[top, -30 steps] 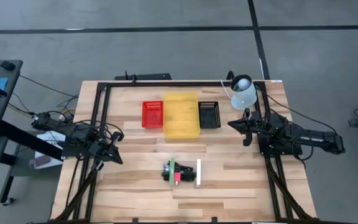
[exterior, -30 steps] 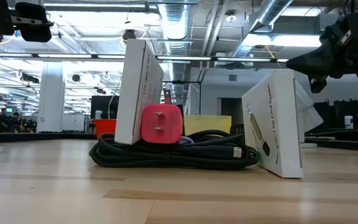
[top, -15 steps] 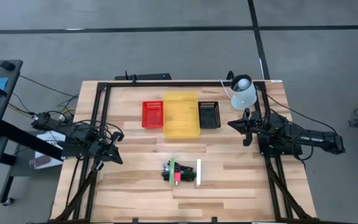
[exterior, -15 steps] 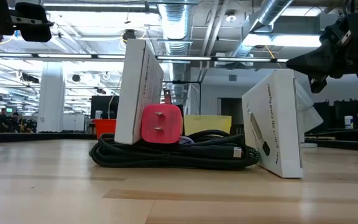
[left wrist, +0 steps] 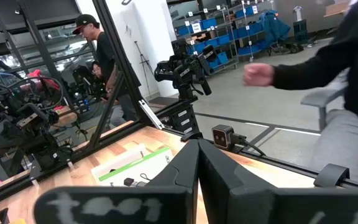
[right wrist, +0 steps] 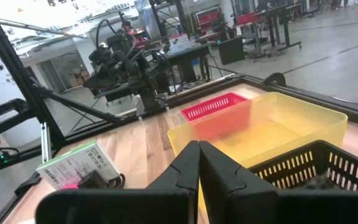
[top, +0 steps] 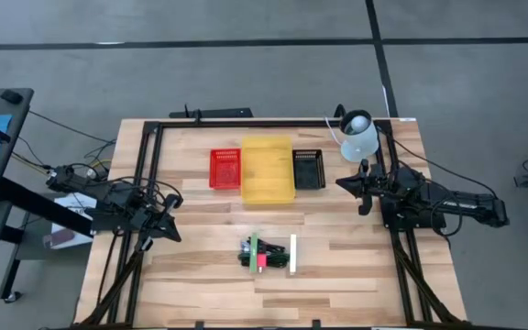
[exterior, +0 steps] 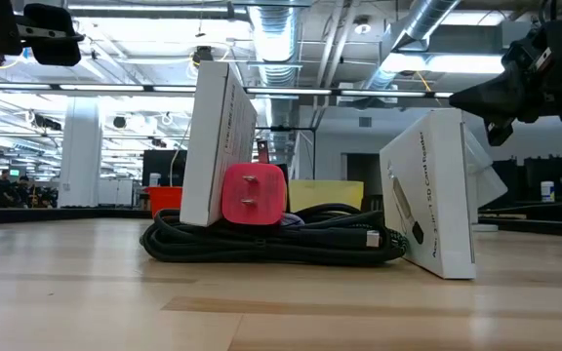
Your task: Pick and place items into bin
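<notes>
The items lie in a small heap at the table's near middle. They are a box with a green edge [top: 254,250], a white box [top: 292,254], coiled black cords [exterior: 281,240] and a red plug block [exterior: 254,195]. In the low view one white box [exterior: 218,141] stands on edge on the cords and the other [exterior: 437,195] leans against them. A yellow bin [top: 267,170] sits further back, between a red basket [top: 225,169] and a black basket [top: 308,169]. My left gripper [top: 173,235] hovers shut at the left. My right gripper [top: 342,183] hovers shut at the right. Both are well clear of the heap.
A white jug-like lamp [top: 357,135] stands at the far right corner, just behind my right arm. A black frame [top: 246,123] runs round the table's edges. A person [left wrist: 328,81] moves in the room beyond the table. Bare wood lies between the heap and the bins.
</notes>
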